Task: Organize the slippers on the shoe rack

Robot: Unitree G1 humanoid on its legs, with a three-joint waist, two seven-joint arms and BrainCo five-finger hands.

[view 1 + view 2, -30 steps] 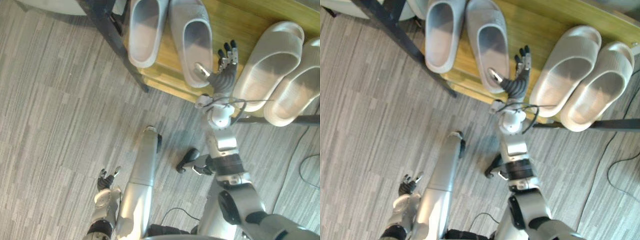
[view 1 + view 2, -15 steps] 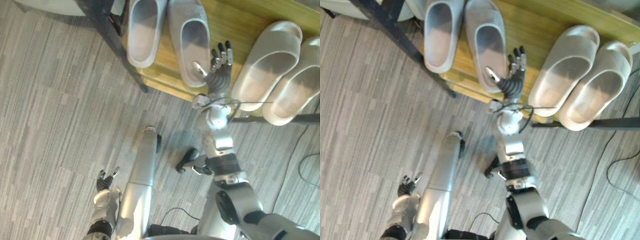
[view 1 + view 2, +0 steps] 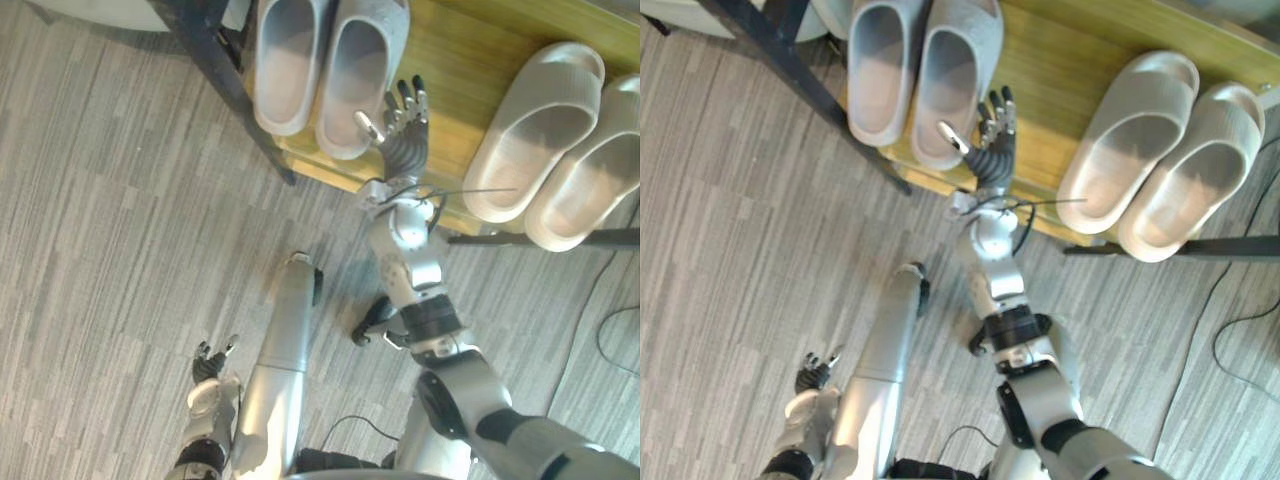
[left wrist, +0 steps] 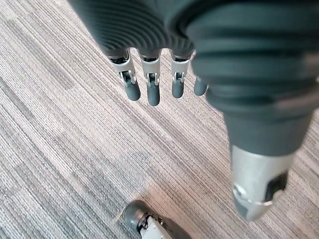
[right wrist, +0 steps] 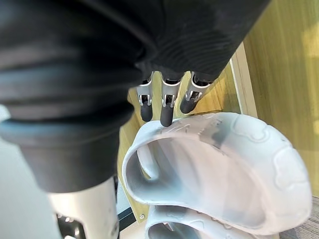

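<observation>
A wooden shoe rack (image 3: 462,48) with dark metal legs (image 3: 238,92) runs across the top of the left eye view, standing on a grey striped floor (image 3: 120,220). At the top centre two grey slippers sit side by side on the shelf, touching along their length, heels toward the lower edge of the frame: the left grey slipper (image 3: 285,62) and the right grey slipper (image 3: 358,78). In the upper right corner a pair of pale slippers, the inner one (image 3: 528,130) and the outer one (image 3: 592,168), lie angled together, heels overhanging the front edge of the shelf.

The right hand (image 3: 404,150) is above the shelf's front edge, just right of the right grey slipper's heel and well apart from the pale pair. Its fingers (image 3: 407,100) are straight and slightly fanned, pointing toward the top of the frame, and the thumb is stretched out to the left over the slipper's heel. In the right wrist view the straight fingertips (image 5: 167,113) meet the rim of the grey slipper's upper (image 5: 239,164), curled round nothing. Raised shapes moulded into that upper are too unclear to read as writing.

The left hand (image 3: 212,362) hangs low in the lower left of the frame over the floor, far from the rack; in the left wrist view its fingers (image 4: 152,90) hang straight and close together.
</observation>
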